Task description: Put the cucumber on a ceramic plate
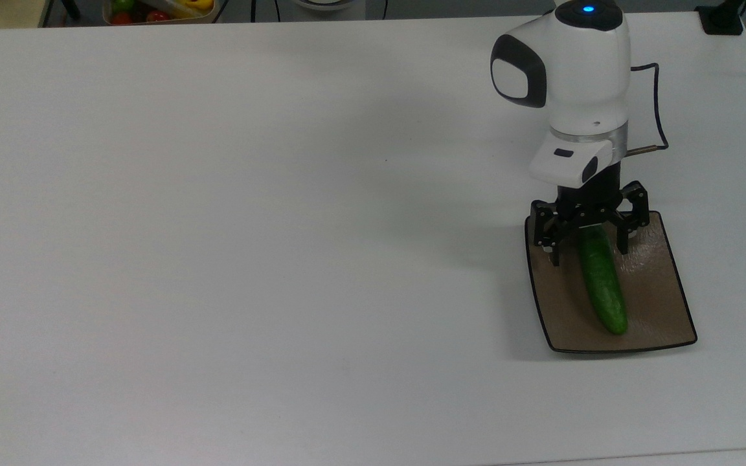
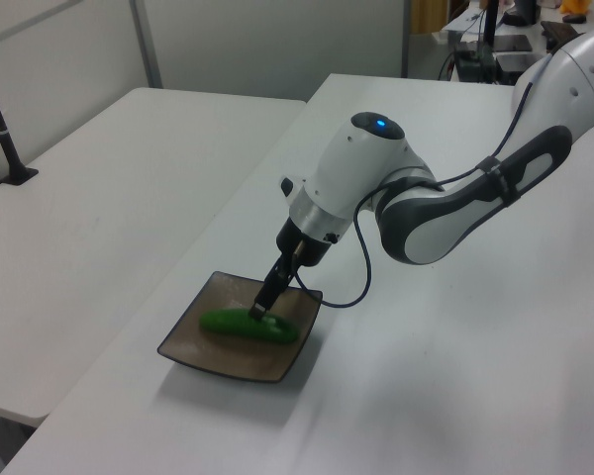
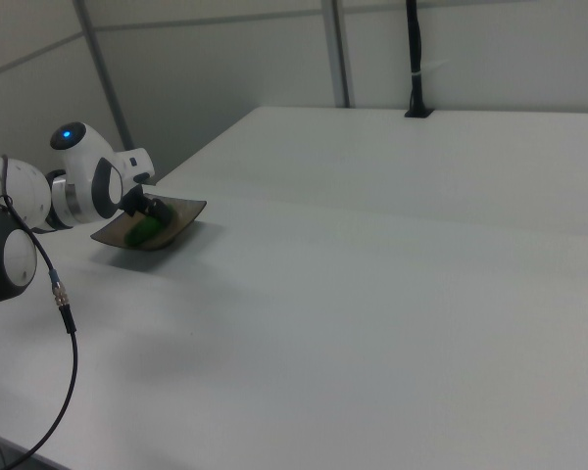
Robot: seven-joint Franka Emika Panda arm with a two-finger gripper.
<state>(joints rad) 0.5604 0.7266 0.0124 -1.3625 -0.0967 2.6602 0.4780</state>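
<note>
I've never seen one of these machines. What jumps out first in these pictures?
A big white robot arm bends down over a wide white table, its black pincer spread open. Right under it, near the top view's right edge, a dark green cucumber lies on a square brown ceramic plate. In the top view's far left corner sits a tray of colourful vegetables.

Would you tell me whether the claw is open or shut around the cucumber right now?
Open. In the top view the claw stands spread, both fingers clear of the cucumber, which lies flat on the ceramic plate.
</note>
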